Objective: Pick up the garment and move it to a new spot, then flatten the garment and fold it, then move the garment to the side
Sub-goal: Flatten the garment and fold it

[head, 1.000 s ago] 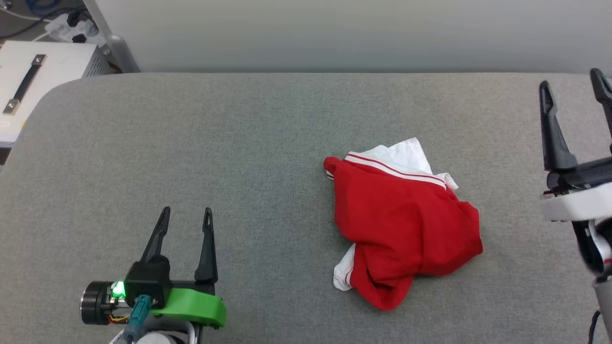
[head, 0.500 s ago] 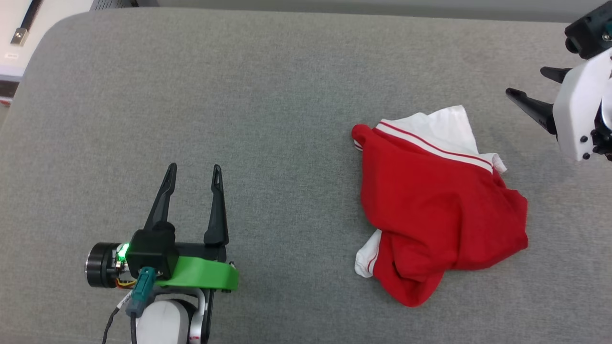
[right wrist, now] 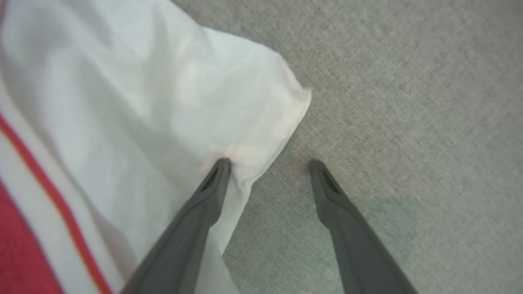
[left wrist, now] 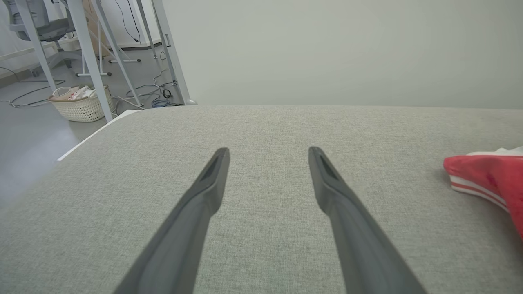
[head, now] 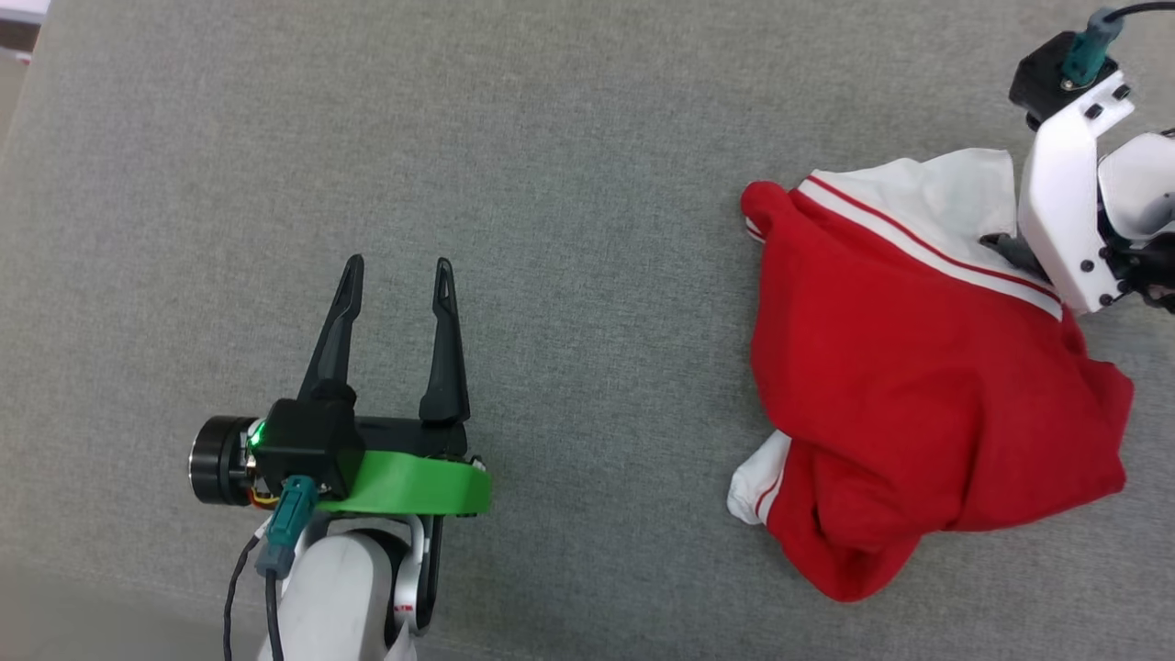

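The garment (head: 918, 386), a red T-shirt with white sleeves and striped trim, lies crumpled on the right part of the grey padded table (head: 587, 138). My right gripper (head: 1010, 248) points down at its far white sleeve (right wrist: 143, 102), largely hidden under its own white wrist. In the right wrist view this gripper (right wrist: 267, 163) is open: the left fingertip presses on the sleeve's edge and the right fingertip sits on bare grey cloth. My left gripper (head: 398, 266) rests open at the lower left, well away from the garment (left wrist: 490, 175), with nothing between its fingers (left wrist: 212, 179).
The table's left edge (left wrist: 94, 134) drops to a floor with a wicker basket (left wrist: 79, 107), metal frame legs (left wrist: 171, 53) and cables. A pale wall (left wrist: 347, 49) stands behind the table. Bare grey surface lies between the left gripper and the garment.
The head camera has tilted down and closer. My right gripper, upright at the right edge a second ago, has swung over and come down onto the white sleeve. The left gripper stays open but has shifted a little and come down slightly.
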`<state>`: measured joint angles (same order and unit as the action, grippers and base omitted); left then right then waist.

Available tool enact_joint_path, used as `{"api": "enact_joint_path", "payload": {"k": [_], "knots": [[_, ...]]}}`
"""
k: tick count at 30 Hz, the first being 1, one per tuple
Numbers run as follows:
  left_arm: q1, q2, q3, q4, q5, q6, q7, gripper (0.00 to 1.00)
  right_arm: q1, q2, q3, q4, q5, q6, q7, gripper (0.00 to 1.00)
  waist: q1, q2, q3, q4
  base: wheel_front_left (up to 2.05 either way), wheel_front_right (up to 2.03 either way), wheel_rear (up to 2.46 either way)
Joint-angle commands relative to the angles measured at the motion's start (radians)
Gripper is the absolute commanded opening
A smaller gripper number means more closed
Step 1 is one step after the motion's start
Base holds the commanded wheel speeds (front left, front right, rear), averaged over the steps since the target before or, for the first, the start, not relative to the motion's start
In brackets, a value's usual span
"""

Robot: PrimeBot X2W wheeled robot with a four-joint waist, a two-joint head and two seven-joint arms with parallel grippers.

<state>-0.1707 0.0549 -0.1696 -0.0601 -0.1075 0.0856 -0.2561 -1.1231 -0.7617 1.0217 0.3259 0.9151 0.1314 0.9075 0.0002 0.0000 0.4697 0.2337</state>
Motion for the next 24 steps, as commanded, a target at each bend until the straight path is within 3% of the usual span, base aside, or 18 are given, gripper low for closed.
{"api": "enact_joint_path", "payload": {"k": [1, 6, 7, 8, 12, 18, 24], "knots": [[-0.023, -0.005, -0.005, -0.003, -0.007, 0.011, -0.006, 1.00, 0.000, 0.004, 0.027, 0.013, 0.018, -0.001, -0.001, 1.00, -0.0002, 0.0000, 0.047, 0.035, 0.00, 0.00, 0.00], [-0.029, -0.005, -0.009, 0.004, -0.011, 0.019, -0.006, 1.00, 0.008, -0.018, 0.126, 0.024, 0.028, -0.001, -0.005, 1.00, -0.0002, 0.0000, 0.051, 0.038, 0.00, 0.00, 0.00], [-0.029, -0.005, -0.008, 0.005, -0.012, 0.020, -0.006, 1.00, 0.006, -0.022, 0.141, 0.026, 0.029, -0.001, -0.009, 0.62, -0.0002, 0.0000, 0.050, 0.037, 0.00, 0.00, 0.00], [-0.029, -0.005, -0.009, 0.007, -0.012, 0.021, -0.006, 1.00, -0.001, -0.025, 0.155, 0.028, 0.031, -0.001, -0.021, 0.00, -0.0002, 0.0000, 0.048, 0.036, 0.00, 0.00, 0.00], [-0.025, -0.005, -0.003, 0.015, -0.007, 0.020, -0.006, 1.00, -0.045, -0.025, 0.179, 0.043, 0.012, -0.001, -0.122, 0.00, -0.0002, 0.0000, 0.029, 0.023, 0.00, 0.00, 0.00], [0.002, -0.005, 0.019, 0.034, 0.014, 0.006, -0.006, 1.00, -0.088, -0.029, 0.141, 0.063, 0.013, -0.001, -0.356, 0.00, -0.0002, 0.0000, -0.054, -0.011, 0.00, 0.00, 0.00], [0.057, -0.005, 0.048, 0.051, 0.041, -0.020, -0.006, 1.00, -0.019, -0.130, 0.096, 0.028, 0.030, -0.001, -0.557, 0.00, -0.0002, 0.0000, -0.155, -0.057, 0.00, 0.00, 0.00]]}}
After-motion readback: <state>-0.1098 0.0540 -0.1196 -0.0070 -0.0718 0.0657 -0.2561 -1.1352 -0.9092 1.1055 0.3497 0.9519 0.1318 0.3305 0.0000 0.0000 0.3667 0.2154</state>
